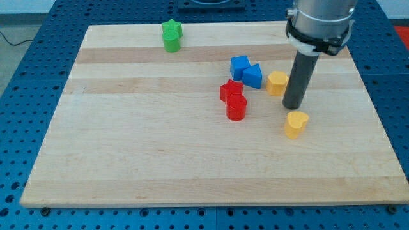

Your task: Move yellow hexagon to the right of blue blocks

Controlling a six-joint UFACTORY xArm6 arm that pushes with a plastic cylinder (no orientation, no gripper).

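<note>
The yellow hexagon (277,83) stands just right of two touching blue blocks (239,67) (252,76), close to the right-hand one. My tip (293,106) rests on the board just right of and slightly below the hexagon, right next to it. A yellow heart-shaped block (295,124) lies just below the tip.
A red star block (231,91) and a red cylinder (236,108) touch each other below the blue blocks. A green star block (172,35) stands near the board's top edge at the left. The wooden board (128,140) lies on a blue perforated table.
</note>
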